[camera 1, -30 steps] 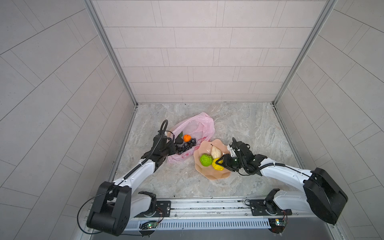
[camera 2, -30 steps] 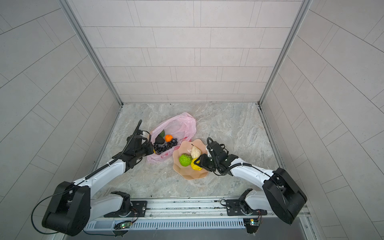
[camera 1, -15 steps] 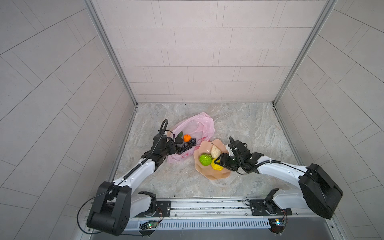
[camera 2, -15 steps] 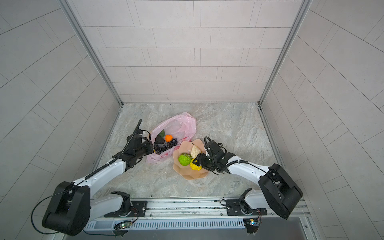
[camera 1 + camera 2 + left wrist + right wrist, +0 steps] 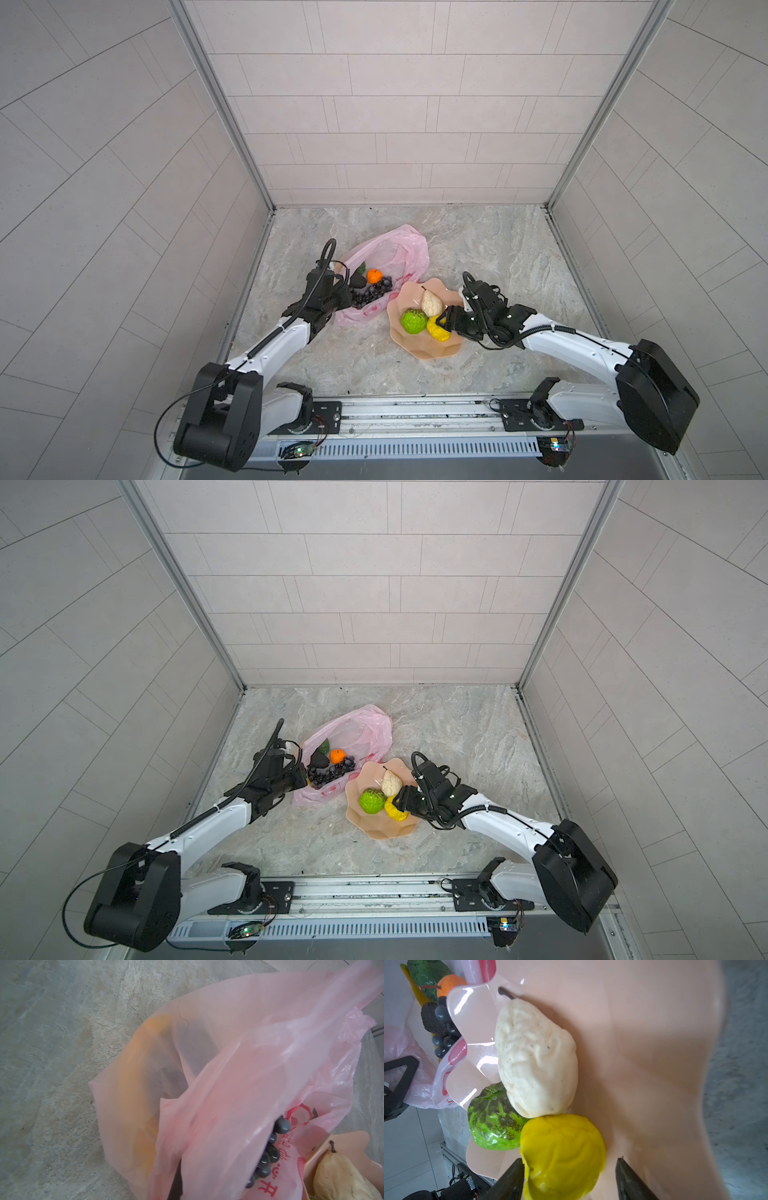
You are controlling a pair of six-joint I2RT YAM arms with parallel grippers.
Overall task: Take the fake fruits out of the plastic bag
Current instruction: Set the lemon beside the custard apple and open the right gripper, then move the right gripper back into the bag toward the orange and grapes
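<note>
One plastic bag [image 5: 401, 253], rim pinched in my closed left gripper [image 5: 345, 293]; one bowl [image 5: 436, 353] beside it; in bag I count one grape bunch [image 5: 372, 291], one avocado [image 5: 358, 281], one orange [image 5: 374, 275]; in bowl three: pear [image 5: 432, 303], green fruit [image 5: 412, 321], yellow fruit [image 5: 437, 333], straddled by my spread right gripper [image 5: 570, 1162].

Left arm: we see it stretched forward, low.
Left gripper [image 5: 348, 296]: jaws closed, pinching the plastic bag [image 5: 409, 253].
Right arm: reaching low towards the middle.
Right gripper [image 5: 569, 1167]: we find its jaws apart.
</note>
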